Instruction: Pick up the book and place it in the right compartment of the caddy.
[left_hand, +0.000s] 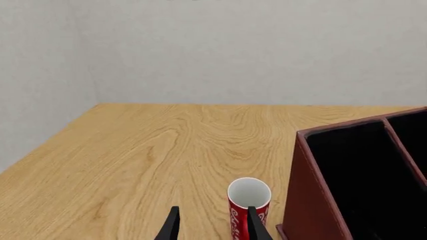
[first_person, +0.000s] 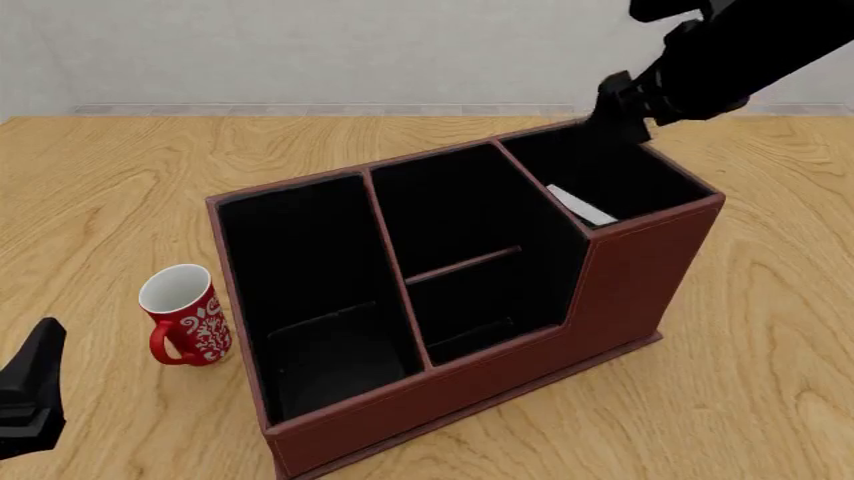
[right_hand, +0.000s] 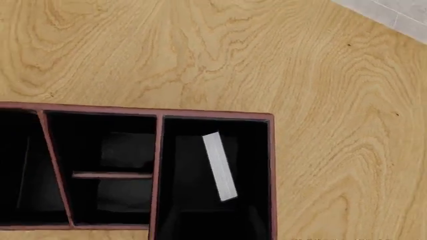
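The book (first_person: 579, 205) stands on edge inside the right compartment (first_person: 627, 170) of the reddish-brown caddy (first_person: 627, 300); only a strip of its white page edge shows against the black lining. Looking down from the right wrist view, the book (right_hand: 220, 166) is a slanted white strip in the right compartment (right_hand: 250, 150) of the caddy (right_hand: 213, 115). My right gripper (first_person: 617, 108) hovers above the compartment's back wall, clear of the book, a dark shape whose fingers I cannot make out. My left gripper (left_hand: 213, 227) is open and empty, low at the table's near left (first_person: 30, 400).
A red-and-white patterned mug (first_person: 187, 315) stands upright left of the caddy's long section. In the left wrist view the mug (left_hand: 249, 207) sits just ahead of my left gripper's right fingertip (left_hand: 257, 226), beside the caddy's side wall (left_hand: 308, 200). Wooden tabletop surrounds the caddy.
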